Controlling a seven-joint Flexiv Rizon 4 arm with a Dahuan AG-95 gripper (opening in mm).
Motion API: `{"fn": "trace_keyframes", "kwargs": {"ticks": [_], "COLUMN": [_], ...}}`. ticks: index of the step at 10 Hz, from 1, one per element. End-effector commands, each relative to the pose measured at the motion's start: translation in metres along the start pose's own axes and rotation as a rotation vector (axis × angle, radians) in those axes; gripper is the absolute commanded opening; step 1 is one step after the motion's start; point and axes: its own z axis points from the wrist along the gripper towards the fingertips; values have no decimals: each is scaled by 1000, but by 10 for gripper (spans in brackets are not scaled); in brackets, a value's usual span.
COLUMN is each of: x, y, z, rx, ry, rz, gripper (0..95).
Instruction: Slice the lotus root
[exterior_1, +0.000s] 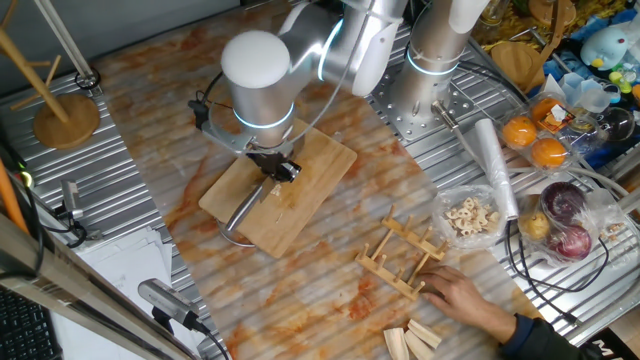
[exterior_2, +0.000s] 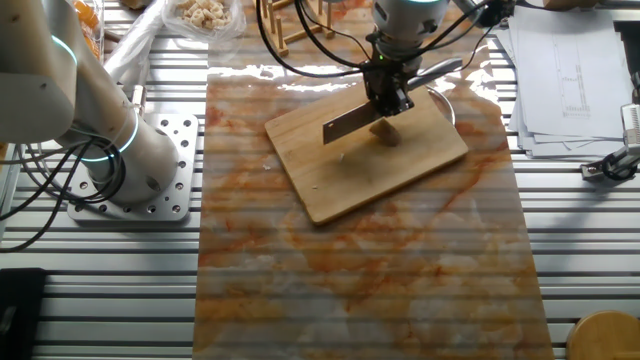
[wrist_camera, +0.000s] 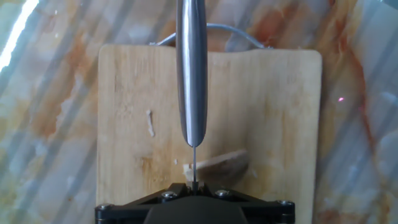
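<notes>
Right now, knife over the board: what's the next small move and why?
Probably press the knife straight down. In the hand view its blade edge lines up across the lotus root near one end, and the other fixed view shows the blade at the piece on the cutting board. Whether it already bites in, I can't tell.

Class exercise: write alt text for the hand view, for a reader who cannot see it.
A knife seen edge-on from above, held at the bottom of the frame by the gripper, is poised over a small tan lotus root on a wooden cutting board. The board lies on a marbled orange-and-white table.
</notes>
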Motion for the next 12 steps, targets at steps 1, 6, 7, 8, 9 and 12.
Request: {"fn": "trace_keyframes", "kwargs": {"ticks": [1,6,7,8,9,12], "x": [-2,-11,-7,-2,2,16], "y": [-2,-6,-7,-8,-8,-11], "z": [11,26,17,1,-7,-20], "rx": [6,10,-4,-18,-23,-30], "ry": [-6,-10,4,5,2,0], "rz": [4,0,-7,-18,-25,-40], "gripper": [0,0,0,0,0,0]}}
